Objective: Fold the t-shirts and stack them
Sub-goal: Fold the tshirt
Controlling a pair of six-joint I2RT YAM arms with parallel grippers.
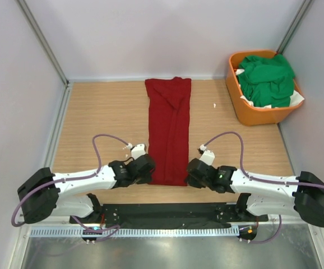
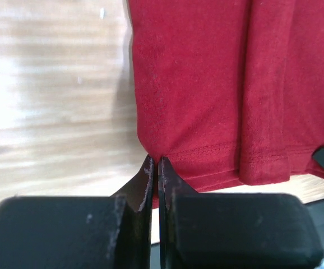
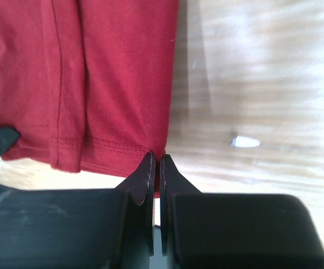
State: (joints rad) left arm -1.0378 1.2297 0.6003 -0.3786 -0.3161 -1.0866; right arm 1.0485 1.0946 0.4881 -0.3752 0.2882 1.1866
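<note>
dark red t-shirt [image 1: 169,131] lying flat on a wooden table [image 1: 106,112], folded into a long narrow strip that runs from the near edge toward the far wall. left gripper [image 2: 154,165] is closed, pinching the strip's near left hem corner. right gripper [image 3: 156,162] is closed the same way on the near right corner. both arms lie low along the near edge, one on each side of the strip. at far right, well apart from the strip, an orange basket [image 1: 251,115] holds bunched green t-shirts [image 1: 268,78]. a small white scrap [image 1: 214,105] lies on bare wood between strip and basket.
</note>
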